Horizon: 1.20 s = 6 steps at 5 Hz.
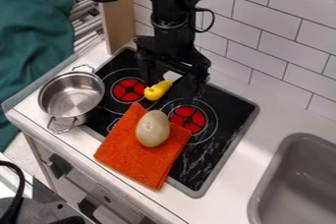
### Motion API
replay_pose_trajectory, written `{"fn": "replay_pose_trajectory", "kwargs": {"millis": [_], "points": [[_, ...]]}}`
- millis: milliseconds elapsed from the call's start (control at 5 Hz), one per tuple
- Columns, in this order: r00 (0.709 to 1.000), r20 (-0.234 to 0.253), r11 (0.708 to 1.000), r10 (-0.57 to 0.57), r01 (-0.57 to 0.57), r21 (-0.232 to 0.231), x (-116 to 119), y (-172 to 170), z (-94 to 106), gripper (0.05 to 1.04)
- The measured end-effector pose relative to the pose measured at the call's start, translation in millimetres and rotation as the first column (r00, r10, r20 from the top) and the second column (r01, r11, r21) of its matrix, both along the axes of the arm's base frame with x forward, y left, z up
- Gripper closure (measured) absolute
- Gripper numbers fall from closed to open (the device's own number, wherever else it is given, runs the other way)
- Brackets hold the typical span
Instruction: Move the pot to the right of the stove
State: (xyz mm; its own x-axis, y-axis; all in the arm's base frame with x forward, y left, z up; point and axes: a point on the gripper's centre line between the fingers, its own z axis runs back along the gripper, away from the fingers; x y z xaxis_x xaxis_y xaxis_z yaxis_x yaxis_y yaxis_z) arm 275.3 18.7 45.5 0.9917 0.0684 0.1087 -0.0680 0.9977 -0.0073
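Note:
The black gripper (169,81) hangs over the back of the stove (226,99), its two fingers spread apart. A yellow object (158,90) with a pale end is seen between and just in front of the fingers; whether they touch it I cannot tell. Well to the gripper's left stands the silver pot (70,95), upright and empty, with a wire handle at its back and another at its front. The pot sits at the stove's left edge, partly over the white counter.
On the front middle of the stove lies an orange cloth (134,156), bearing a pale egg-shaped object (152,128). A grey sink (289,169) is at the lower right. The tiled wall (263,36) rises behind, and a wooden post (115,16) stands at the back left.

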Motion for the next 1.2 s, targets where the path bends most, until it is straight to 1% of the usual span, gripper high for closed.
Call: {"fn": "replay_pose_trajectory", "kwargs": {"millis": [200,400,600,800,1000,1200], "points": [[0.999,-0.035,1.000,-0.004,0.004,-0.003,-4,0,-8.8,0.075],[0.999,-0.048,1.000,0.023,-0.024,-0.015,-8,25,-10.0,0.075],[0.994,-0.071,0.996,0.086,-0.088,-0.018,-17,64,-12.9,0.075],[0.987,-0.085,0.990,0.137,-0.138,-0.004,-25,99,-14.4,0.075],[0.982,-0.105,0.987,0.156,-0.160,-0.028,-33,114,-29.2,0.075],[0.977,-0.142,0.983,0.160,-0.170,-0.069,-37,113,-51.1,0.075]]}}
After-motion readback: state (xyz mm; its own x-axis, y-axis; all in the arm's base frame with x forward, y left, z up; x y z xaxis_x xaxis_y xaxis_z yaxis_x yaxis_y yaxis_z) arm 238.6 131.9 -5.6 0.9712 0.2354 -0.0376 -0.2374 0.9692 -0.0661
